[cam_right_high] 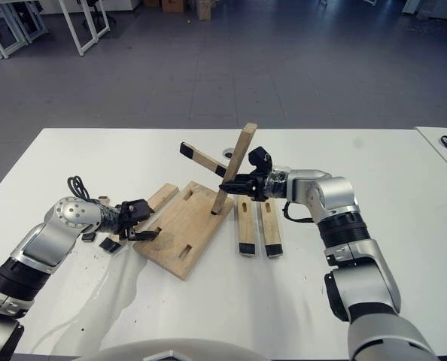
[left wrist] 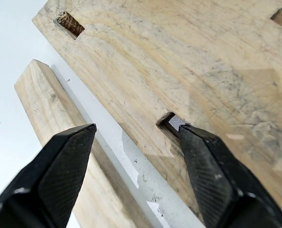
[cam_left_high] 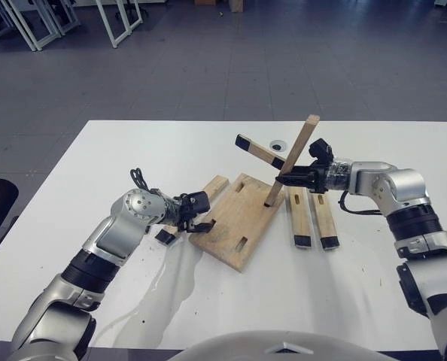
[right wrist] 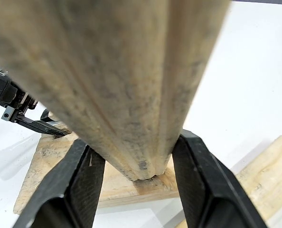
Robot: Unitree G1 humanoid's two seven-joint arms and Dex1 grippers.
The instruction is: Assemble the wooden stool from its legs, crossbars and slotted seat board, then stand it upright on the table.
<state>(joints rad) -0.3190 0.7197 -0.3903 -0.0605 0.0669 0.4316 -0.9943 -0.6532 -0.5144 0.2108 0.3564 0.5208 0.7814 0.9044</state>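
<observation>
Clamping the tilted leg (cam_left_high: 302,144) in our right gripper (cam_left_high: 287,179), left gripper (cam_left_high: 205,214) open and empty astride the seat board (cam_left_high: 235,233) edge, we risk the unheld board sliding and the leg jamming.

White table (cam_left_high: 133,150) with slotted seat board (cam_left_high: 235,226), two black-tipped legs (cam_left_high: 299,222) side by side, perhaps a crossbar (cam_left_high: 216,184) beside the board

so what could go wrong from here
The leg in the right gripper leans steeply, its lower end at a slot in the board. Pushed at that angle, it may jam or lever the board up. The left gripper is open at the board's edge and grips nothing, so the board might slide under the push.
</observation>
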